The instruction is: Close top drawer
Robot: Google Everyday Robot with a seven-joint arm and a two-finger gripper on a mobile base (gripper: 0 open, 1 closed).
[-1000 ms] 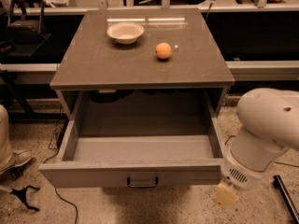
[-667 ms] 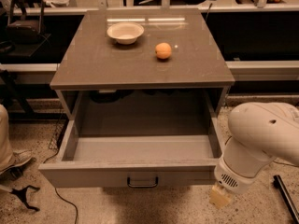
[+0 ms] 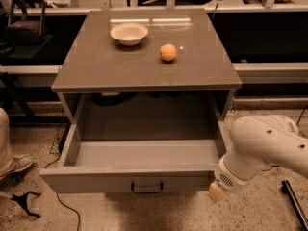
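The top drawer (image 3: 91, 181) is pulled wide out of the grey cabinet, and I see something dark at the back inside it. It has a flat front with a small dark bar handle (image 3: 147, 187) at its middle. My gripper (image 3: 216, 192) shows only as a beige tip under the white arm (image 3: 269, 146), low at the right. It sits right at the drawer front's right end, close to or touching it. No other drawers are in view.
On the cabinet top (image 3: 120, 66) stand a white bowl (image 3: 129, 33) and an orange (image 3: 168, 52). A person's leg and shoe (image 3: 12, 162) are at the left edge. A cable (image 3: 67, 211) runs over the speckled floor. Dark shelving stands behind.
The arm has moved left and its beige tip has come closer to the drawer front's right end. The drawer looks unmoved.
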